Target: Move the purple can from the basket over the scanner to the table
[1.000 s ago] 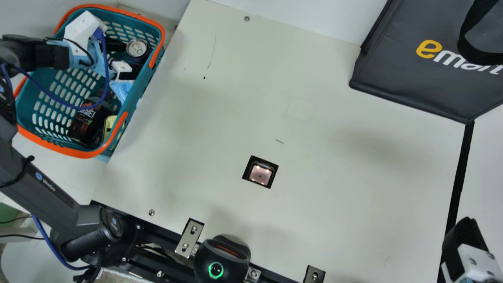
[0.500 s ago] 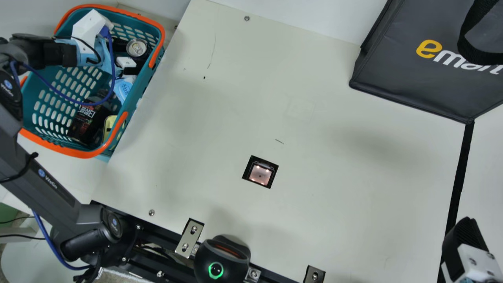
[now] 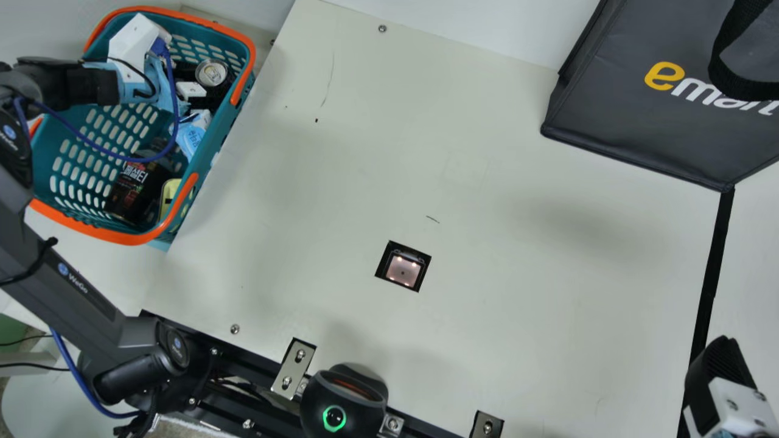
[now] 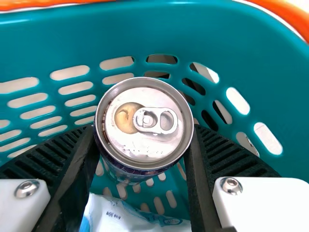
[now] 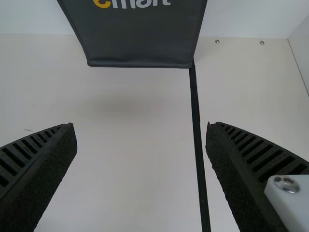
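Note:
In the main view my left gripper [image 3: 204, 86] reaches into the teal basket [image 3: 242, 41] at the far left, around the purple can [image 3: 211, 73]. The left wrist view has the can [image 4: 145, 126] upright, silver top facing up, with a ribbed finger pressed to each side; my left gripper [image 4: 144, 145] is shut on it. The can's lower part is mostly hidden. The scanner [image 3: 403, 269] is a lit square window in the table [image 3: 517, 274]. My right gripper [image 3: 721, 365] is at the lower right; in the right wrist view my right gripper [image 5: 141, 128] stands open with nothing between its fingers.
The basket also holds a dark bottle [image 3: 137, 185], a blue-white packet [image 3: 192, 134] and a yellow item [image 3: 169, 198]. A dark bag [image 3: 608, 103] stands at the back right. A black device with a green ring [image 3: 344, 401] sits at the front edge.
My left gripper has moved right within the basket and its fingers have closed in on the can, which has shifted very slightly. The right arm has stayed still.

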Tool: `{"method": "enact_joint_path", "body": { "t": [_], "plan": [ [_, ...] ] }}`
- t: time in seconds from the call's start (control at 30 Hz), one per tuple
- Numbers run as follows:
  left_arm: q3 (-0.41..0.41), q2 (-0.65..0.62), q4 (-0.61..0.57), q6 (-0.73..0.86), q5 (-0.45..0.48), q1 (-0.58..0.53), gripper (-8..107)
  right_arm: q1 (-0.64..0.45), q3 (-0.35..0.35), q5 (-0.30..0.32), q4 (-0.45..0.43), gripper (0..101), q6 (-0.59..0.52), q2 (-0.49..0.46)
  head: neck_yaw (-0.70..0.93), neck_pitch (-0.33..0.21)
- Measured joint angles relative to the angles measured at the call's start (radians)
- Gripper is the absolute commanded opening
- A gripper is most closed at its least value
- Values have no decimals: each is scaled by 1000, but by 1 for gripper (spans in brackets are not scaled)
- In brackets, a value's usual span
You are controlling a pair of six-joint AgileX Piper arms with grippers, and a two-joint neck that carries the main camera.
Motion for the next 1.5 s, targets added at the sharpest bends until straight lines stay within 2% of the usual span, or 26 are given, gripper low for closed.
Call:
{"method": "enact_joint_path", "body": {
  "t": [0.53, 0.83, 1.13, 1.5],
  "plan": [
    [131, -175, -71, -184, -38, 90, -8, 0, 0, 0, 0, 95, 0, 0, 0, -2],
    [203, -311, -55, -340, -81, 139, -8, 0, 0, -1, 0, 95, 0, 0, 0, 0],
    [279, -472, 32, -519, -151, 158, -8, 0, 0, -1, 0, 95, 0, 0, 0, 0],
    [349, -714, 263, -845, -277, 100, -8, 0, 0, -1, 0, 95, 0, 0, 0, 0]
  ]
}}
